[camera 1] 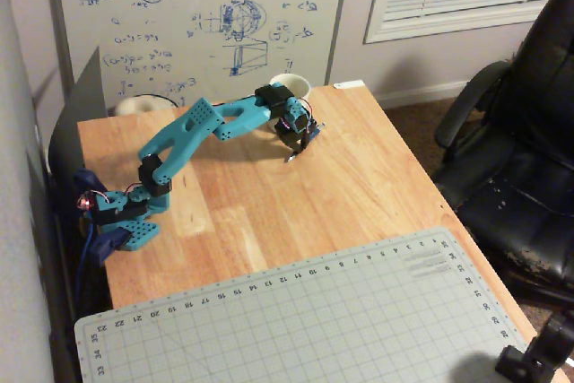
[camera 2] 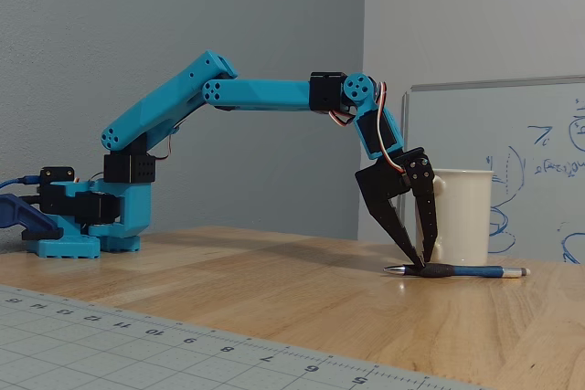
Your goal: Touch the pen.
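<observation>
- Your teal arm is reaching out from its base at the left edge of the wooden surface in the overhead view, stretching toward the far edge.
- In the fixed view your hand is pointing down, its two black fingers drawing together to a narrow gap at the tips, and holding nothing.
- The fingertips are resting right on the pen, at its dark grip section near the silver tip; contact looks made, though the exact touch point is too small to confirm.
- The pen is lying flat on the surface, dark at the grip, blue along the barrel and pale at the far end, just in front of the cream mug in the fixed view.
- In the overhead view the pen is mostly hidden under the hand, near the far edge of the surface, with the mug standing at that edge behind it.
- A grey cutting mat is covering the near part of the surface, well apart from the hand.
- A whiteboard is leaning behind the far edge, and a black office chair is standing off the right edge in the overhead view.
</observation>
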### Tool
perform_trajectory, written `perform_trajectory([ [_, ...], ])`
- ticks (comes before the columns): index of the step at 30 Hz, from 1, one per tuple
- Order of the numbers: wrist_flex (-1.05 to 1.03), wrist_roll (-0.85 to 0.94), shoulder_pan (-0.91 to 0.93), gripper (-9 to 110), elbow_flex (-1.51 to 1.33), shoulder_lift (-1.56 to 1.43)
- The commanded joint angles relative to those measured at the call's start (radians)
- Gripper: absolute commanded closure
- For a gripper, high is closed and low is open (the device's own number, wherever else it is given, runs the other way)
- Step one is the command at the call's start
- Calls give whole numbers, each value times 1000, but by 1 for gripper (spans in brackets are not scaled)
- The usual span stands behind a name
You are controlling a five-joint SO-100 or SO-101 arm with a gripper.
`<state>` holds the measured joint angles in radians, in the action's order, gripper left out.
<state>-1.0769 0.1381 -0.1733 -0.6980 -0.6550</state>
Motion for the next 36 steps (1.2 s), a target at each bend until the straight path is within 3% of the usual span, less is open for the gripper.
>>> perform_trajectory([
  [1,-89,-135,-31,101,-2441,-2688],
  [36,-87,-123,-31,101,-2441,-2695],
])
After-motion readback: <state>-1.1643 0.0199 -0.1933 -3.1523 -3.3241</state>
